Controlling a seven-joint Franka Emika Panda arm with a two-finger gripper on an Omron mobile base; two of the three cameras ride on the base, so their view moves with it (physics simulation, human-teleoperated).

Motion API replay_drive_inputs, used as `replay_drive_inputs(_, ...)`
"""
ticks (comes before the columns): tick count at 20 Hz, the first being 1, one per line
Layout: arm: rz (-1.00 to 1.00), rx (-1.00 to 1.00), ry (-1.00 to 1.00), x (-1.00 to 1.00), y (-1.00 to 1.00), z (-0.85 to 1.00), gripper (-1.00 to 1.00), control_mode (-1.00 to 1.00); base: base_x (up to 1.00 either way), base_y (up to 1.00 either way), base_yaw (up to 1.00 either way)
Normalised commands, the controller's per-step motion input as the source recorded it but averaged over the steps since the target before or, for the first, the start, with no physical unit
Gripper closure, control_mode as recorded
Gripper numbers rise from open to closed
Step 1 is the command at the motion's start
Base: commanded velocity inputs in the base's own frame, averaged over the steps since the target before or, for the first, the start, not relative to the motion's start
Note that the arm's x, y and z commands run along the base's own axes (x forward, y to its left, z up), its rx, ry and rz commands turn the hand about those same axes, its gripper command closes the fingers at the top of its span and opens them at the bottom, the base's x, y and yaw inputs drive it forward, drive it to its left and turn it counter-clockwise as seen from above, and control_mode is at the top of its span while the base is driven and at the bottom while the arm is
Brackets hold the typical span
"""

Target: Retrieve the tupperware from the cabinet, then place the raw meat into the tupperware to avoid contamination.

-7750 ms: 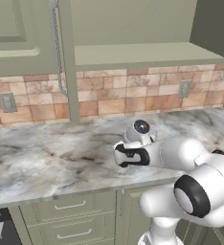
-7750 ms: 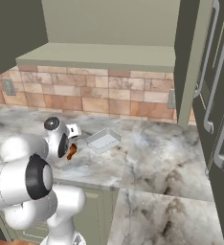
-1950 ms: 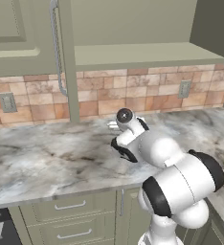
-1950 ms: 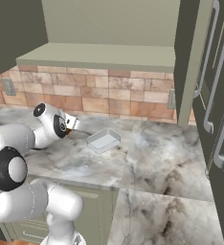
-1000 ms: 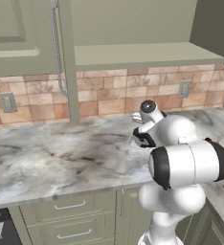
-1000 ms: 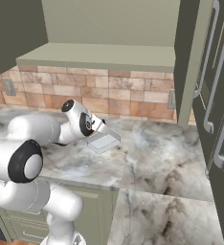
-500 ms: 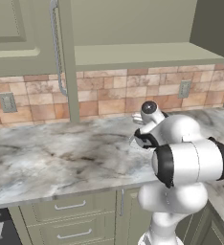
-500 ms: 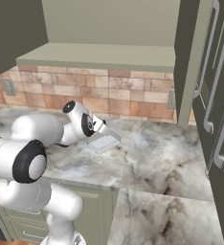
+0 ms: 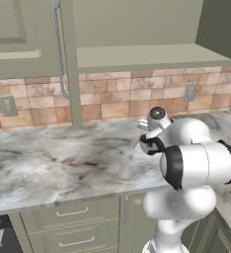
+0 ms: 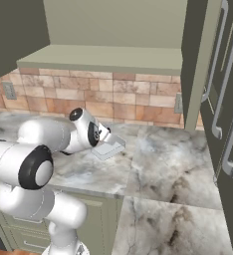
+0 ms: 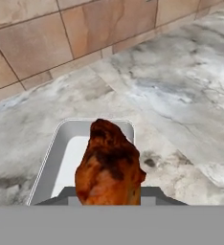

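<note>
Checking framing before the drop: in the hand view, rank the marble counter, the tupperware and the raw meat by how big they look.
1. Marble counter: the largest area.
2 and 3. Tupperware and raw meat: they look alike in size. The meat sits much closer to the camera and hides part of the container, so I won't rank them.

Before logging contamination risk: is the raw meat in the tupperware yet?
Not yet: the raw meat hangs above the tupperware, whose floor is bare.

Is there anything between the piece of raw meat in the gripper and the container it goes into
Nothing visible. The reddish-brown raw meat chunk hangs directly over the shallow pale grey tupperware on the marble counter.
</note>
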Motion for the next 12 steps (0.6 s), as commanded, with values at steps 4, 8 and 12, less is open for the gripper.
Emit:
replay_drive_inputs(4, 0.03, 0.15, 0.0, 0.03, -0.08, 0.0, 1.0, -1.0, 0.0, 0.0, 0.0)
replay_drive_inputs(8, 0.02, 0.12, 0.0, 0.04, -0.02, 0.0, 1.0, -1.0, 0.0, 0.0, 0.0)
replay_drive_inputs(12, 0.01, 0.08, 0.0, 0.05, 0.0, 0.0, 1.0, -1.0, 0.0, 0.0, 0.0)
